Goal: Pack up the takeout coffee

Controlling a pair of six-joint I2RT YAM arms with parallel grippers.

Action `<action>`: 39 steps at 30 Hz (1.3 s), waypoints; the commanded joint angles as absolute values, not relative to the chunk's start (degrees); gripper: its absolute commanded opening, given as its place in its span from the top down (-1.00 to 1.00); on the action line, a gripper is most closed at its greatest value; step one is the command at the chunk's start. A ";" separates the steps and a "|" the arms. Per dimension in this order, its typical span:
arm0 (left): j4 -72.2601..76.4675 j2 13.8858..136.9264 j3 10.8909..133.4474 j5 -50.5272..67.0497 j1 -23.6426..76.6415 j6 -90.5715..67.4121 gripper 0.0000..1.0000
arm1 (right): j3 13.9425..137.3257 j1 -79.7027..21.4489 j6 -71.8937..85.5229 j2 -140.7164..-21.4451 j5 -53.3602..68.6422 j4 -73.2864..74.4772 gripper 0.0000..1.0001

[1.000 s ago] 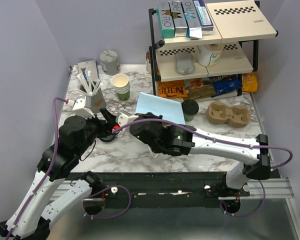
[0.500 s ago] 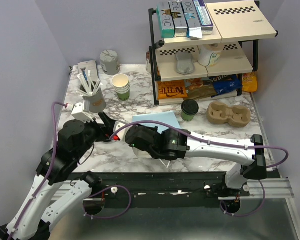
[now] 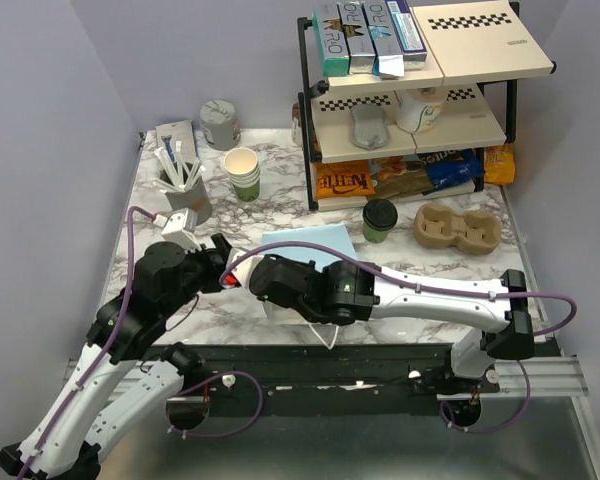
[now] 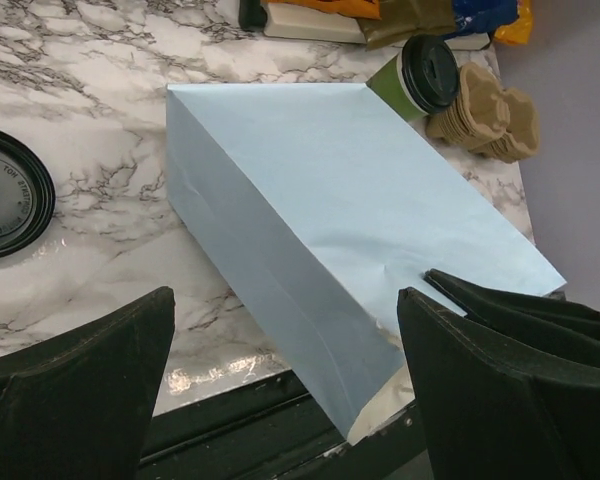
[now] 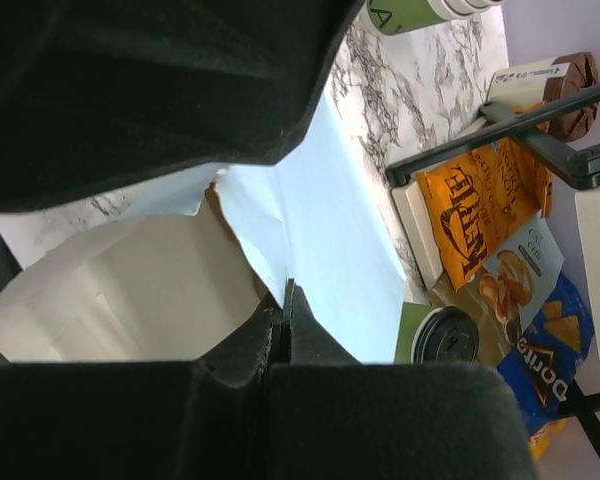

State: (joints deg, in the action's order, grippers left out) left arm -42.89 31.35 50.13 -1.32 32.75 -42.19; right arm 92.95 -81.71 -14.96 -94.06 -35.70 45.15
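The takeout coffee (image 3: 380,220) is a green cup with a black lid, standing upright in front of the shelf rack. It also shows in the left wrist view (image 4: 420,78) and the right wrist view (image 5: 441,336). A light blue paper bag (image 3: 307,243) lies on its side on the marble, its mouth toward the near edge. My right gripper (image 3: 277,300) is shut on the rim of the bag (image 5: 325,200) at its mouth, fingertips pinched together (image 5: 285,290). My left gripper (image 3: 220,262) is open and empty, just left of the bag (image 4: 360,200), its fingers (image 4: 500,380) straddling the bag's mouth end.
A loose flat black lid (image 4: 5,205) lies left of the bag. A stack of lidless cups (image 3: 243,172), a utensil holder (image 3: 187,195) and a grey tin (image 3: 220,123) stand at the back left. A brown cup carrier (image 3: 457,228) sits right of the coffee, below the snack rack (image 3: 410,110).
My right gripper has pulled the blue bag down and toward the near edge, laying it flatter. My left gripper has moved slightly down and toward the near edge. The coffee has not moved.
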 commanded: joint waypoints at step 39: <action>-33.75 46.22 66.00 8.88 33.13 -37.00 -0.98 | 83.77 -50.36 30.06 -73.83 -9.49 43.60 0.99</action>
State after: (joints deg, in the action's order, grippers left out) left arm -38.70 43.27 66.13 -2.15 32.86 -41.12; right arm 84.68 -49.93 32.25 -76.40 -10.68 48.97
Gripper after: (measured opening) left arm 0.988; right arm 0.014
